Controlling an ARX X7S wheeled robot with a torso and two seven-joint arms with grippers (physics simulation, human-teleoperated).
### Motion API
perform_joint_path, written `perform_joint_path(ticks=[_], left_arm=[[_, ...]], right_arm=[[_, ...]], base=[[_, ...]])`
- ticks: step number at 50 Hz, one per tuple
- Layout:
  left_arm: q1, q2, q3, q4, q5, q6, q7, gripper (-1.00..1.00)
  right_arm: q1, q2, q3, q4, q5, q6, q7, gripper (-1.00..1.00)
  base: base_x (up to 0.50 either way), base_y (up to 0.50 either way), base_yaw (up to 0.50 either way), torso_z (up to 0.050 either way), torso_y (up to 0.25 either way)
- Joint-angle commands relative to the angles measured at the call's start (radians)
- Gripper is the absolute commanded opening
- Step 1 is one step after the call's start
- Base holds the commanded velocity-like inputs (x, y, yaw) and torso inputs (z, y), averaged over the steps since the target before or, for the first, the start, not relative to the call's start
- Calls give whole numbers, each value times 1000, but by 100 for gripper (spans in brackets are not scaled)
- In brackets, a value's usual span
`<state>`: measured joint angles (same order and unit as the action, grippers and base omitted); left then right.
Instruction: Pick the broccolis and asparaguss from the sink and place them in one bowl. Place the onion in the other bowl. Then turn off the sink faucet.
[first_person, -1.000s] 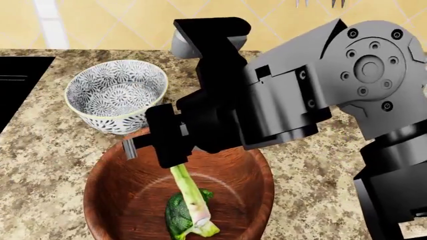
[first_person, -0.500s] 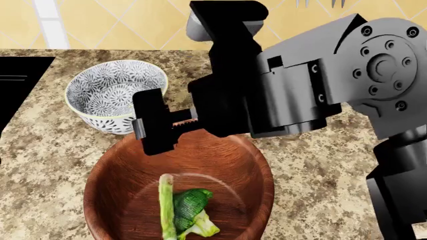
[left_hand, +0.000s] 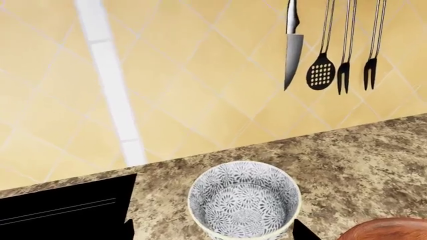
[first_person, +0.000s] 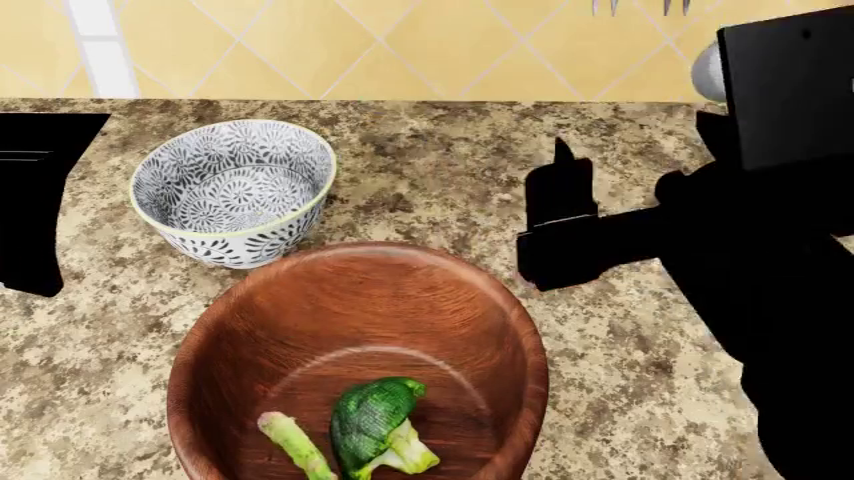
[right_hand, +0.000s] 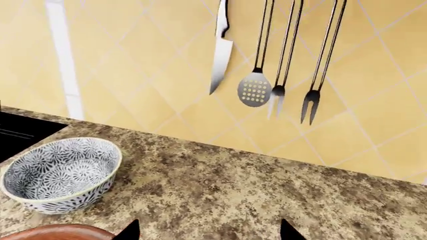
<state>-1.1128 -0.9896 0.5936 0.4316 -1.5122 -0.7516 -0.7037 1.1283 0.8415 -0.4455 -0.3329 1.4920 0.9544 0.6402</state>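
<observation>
The wooden bowl (first_person: 358, 350) is cut off by the bottom edge of the head view, so its near rim is not visible. In both wrist views only a small arc of its rim shows. The asparagus (first_person: 296, 447) inside it also runs out of the picture — only its upper part can be seen.

The right gripper (first_person: 563, 225) is a black shape in the head view; whether its jaws are apart or together cannot be told there. In the right wrist view only two dark fingertips (right_hand: 128, 231) show at the edge. The left gripper (left_hand: 212, 231) is the same — only tips. The hanging utensils (first_person: 641, 6) are cut off at the top.
</observation>
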Motion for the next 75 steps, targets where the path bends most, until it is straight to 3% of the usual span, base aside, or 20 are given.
perform_joint_path(ticks=[1, 8, 33, 75], left_arm=[[78, 28, -1, 14, 85, 73, -15, 100], [25, 34, -19, -13, 53, 55, -24, 100], [93, 21, -35, -15, 52, 107, -12, 100], [110, 16, -44, -36, 71, 128, 7, 100]], right_arm=[[-215, 150, 121, -221, -107, -175, 26, 100], [-213, 175, 149, -221, -98, -189, 17, 100], [-213, 212, 154, -257, 30, -143, 118, 100], [-300, 182, 161, -264, -37, -211, 106, 100]], base=[[0, 0, 0, 0, 0], [0, 0, 0, 0, 0], [-159, 62, 0, 0, 0], [-48, 497, 0, 0, 0]])
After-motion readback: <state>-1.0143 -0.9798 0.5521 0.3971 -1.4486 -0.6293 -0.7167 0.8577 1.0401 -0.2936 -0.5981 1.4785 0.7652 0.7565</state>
